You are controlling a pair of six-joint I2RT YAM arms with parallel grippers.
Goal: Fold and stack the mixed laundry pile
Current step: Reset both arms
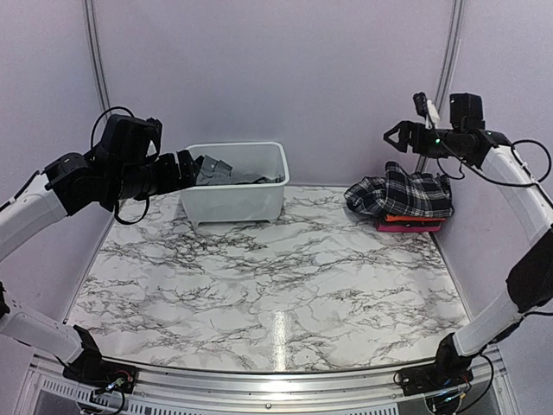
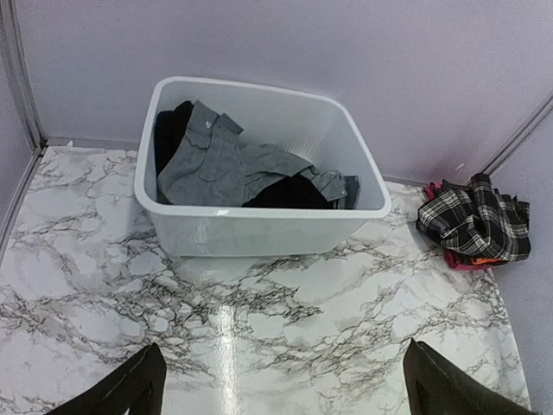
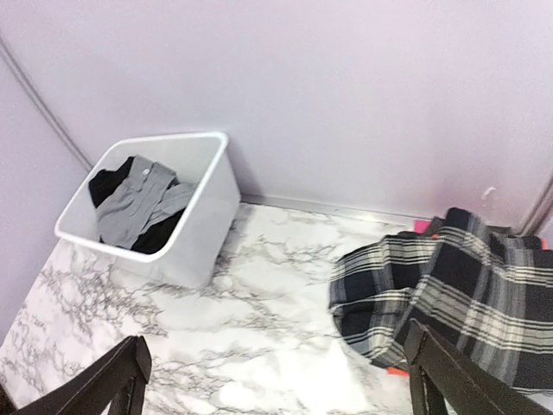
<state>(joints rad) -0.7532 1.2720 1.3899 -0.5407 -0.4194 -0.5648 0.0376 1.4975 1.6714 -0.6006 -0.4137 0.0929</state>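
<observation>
the plaid skirt (image 1: pixel 402 194) lies crumpled at the middle right of the top view, close to the back wall. it rests on a flat orange piece (image 1: pixel 413 219) and under that a pink piece (image 1: pixel 406 227). the three make one small stack on the tabletop (image 1: pixel 276 277).

the white tub (image 1: pixel 235 204) stands at the upper middle-left, well apart from the stack. inside it lie a grey shirt (image 2: pixel 216 164) and some black cloth (image 2: pixel 289 194), loose and not folded.

the left arm (image 1: pixel 86 177) comes in from the left side. the left jaws are spread wide in the air, pointing at the tub, and hold nothing.

the right arm (image 1: pixel 510 173) is raised at the upper right. the right jaws are spread wide too, in the air above the skirt, not touching it and empty. in the right wrist view the skirt fills the lower right and the tub sits at the left.
</observation>
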